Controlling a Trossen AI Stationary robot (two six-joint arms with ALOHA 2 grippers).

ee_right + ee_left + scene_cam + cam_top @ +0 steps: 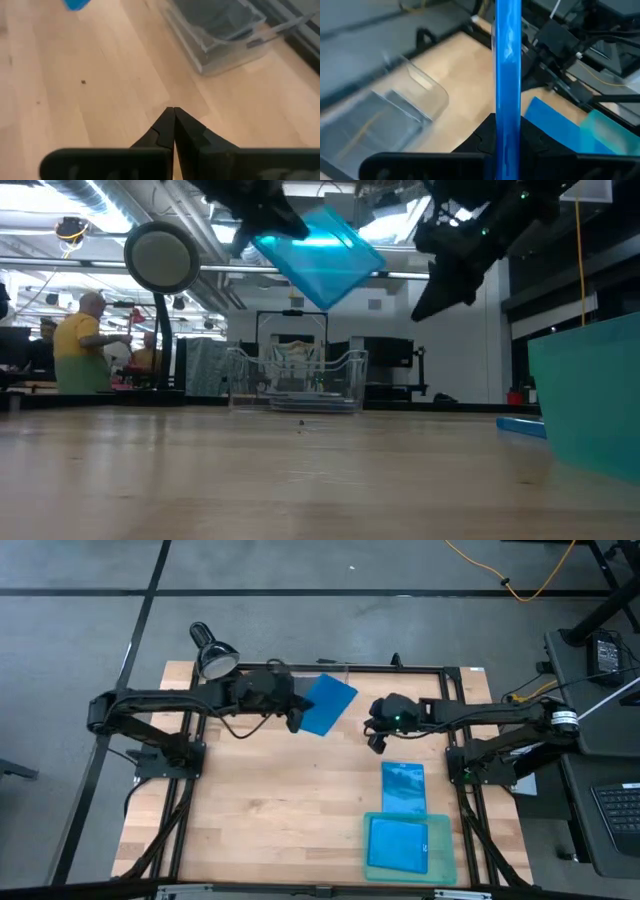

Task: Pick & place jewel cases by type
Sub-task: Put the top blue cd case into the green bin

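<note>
While the left tool (293, 708) hangs above the bench (260, 810) clamped on a tilted blue jewel case (326, 703), near the clear bin (296, 378) at the far edge, the right tool (173, 120) hovers mid-bench with fingers pressed together; a second blue case (403, 786) lies flat beside the teal tray (444, 858), which holds a third (398, 844)
</note>
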